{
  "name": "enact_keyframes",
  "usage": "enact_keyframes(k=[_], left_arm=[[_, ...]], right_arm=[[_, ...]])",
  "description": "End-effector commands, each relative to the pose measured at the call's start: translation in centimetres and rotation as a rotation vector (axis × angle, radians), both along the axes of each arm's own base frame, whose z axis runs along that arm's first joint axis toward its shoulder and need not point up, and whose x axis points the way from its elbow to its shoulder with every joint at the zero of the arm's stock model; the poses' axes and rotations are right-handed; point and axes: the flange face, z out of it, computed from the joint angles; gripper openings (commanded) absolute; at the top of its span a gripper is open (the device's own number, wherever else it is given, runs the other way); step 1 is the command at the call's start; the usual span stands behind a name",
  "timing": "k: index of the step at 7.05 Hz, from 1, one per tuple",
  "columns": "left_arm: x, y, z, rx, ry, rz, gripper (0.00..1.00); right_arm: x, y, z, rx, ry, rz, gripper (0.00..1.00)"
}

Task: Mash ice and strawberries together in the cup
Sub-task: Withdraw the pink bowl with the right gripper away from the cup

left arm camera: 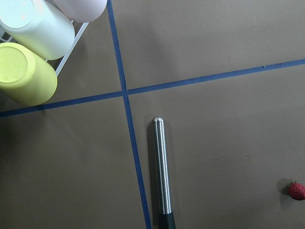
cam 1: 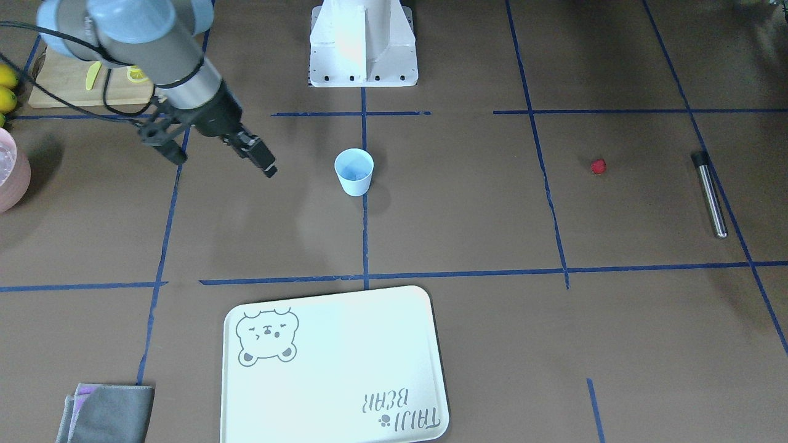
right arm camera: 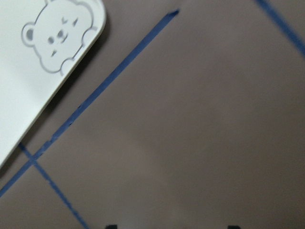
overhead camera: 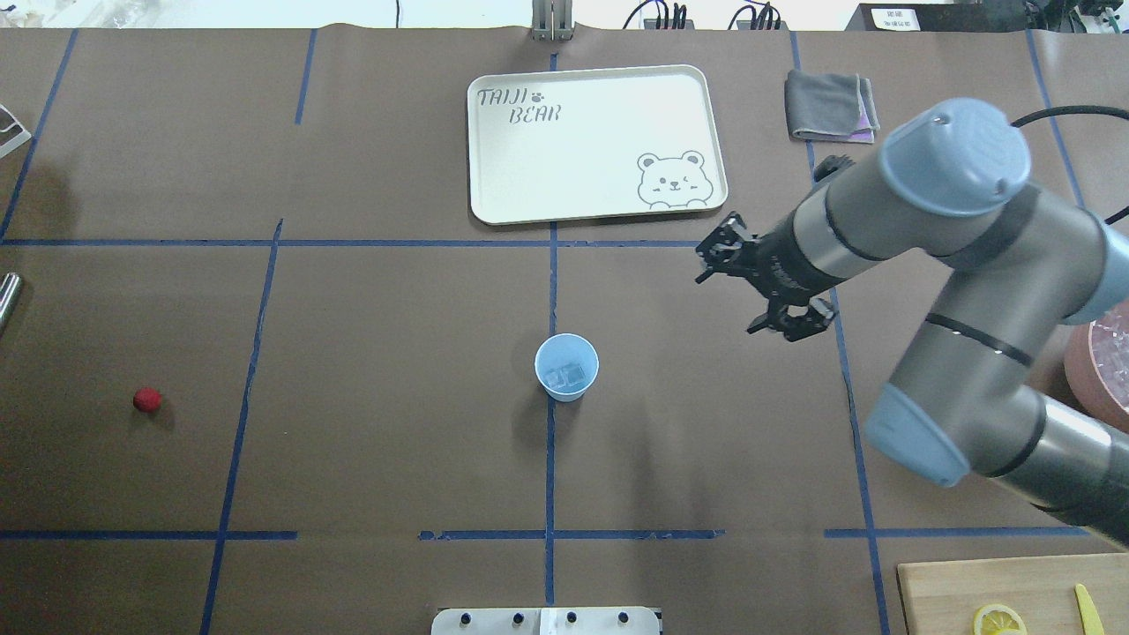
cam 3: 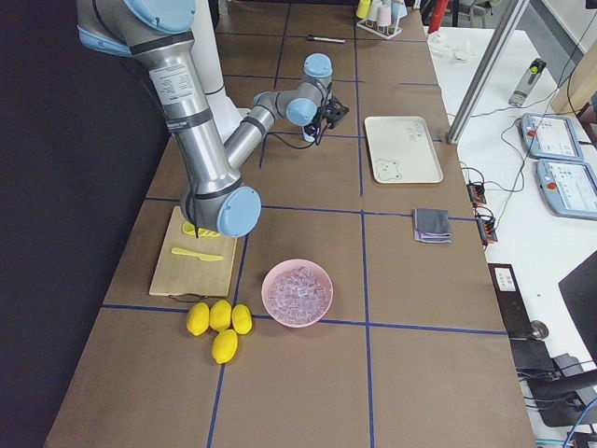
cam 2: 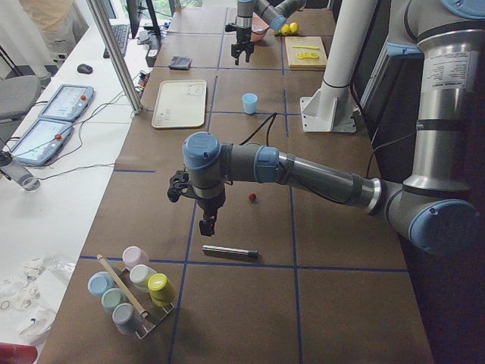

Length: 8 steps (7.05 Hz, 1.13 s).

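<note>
Bright, even light from above fills the scene. The white tray (cam 1: 345,369) and robot base (cam 1: 363,43) glare and look washed out in the front-facing view. The cup (cam 1: 354,172) throws only a soft, faint shadow on the brown counter (cam 1: 492,344). The right wrist view is blurred all over. The left wrist view is sharp, with a bright streak along its metal rod (left arm camera: 162,167).

Overhead cam sits behind the robot base (overhead camera: 547,622), looks forward and down on the counter (overhead camera: 397,397); front cam faces it from across, steep, so sides flip; both share the cup (overhead camera: 564,350) and bear tray (overhead camera: 582,150); side cams look along the counter from either end, far off; left wrist cam close over the steel rod (left arm camera: 162,167) and strawberry (left arm camera: 296,190); right wrist cam, close and blurred, catches the bear tray's corner.
</note>
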Motion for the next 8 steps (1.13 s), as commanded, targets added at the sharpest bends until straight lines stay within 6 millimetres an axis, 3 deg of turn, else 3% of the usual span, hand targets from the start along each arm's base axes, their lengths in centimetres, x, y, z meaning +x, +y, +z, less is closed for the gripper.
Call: enact_keyframes(k=[1, 2, 4, 6, 8], left_arm=[[0.0, 0.0, 0.0, 0.001, 0.000, 0.000, 1.00], [0.0, 0.0, 0.0, 0.001, 0.000, 0.000, 1.00], [0.0, 0.0, 0.0, 0.001, 0.000, 0.000, 1.00], [0.0, 0.0, 0.0, 0.001, 0.000, 0.000, 1.00], [0.0, 0.0, -0.1, 0.003, 0.000, -0.001, 1.00]], right_arm=[[12.3, 0.6, 9.2, 0.093, 0.048, -0.106, 0.88], [16.9, 0.6, 12.7, 0.116, 0.051, -0.137, 0.97], [23.9, 1.0, 19.7, 0.219, 0.111, -0.197, 0.99], [28.3, 0.7, 25.6, 0.292, 0.135, -0.260, 0.99], [29.7, 1.0, 30.5, 0.391, 0.160, -0.382, 0.99]])
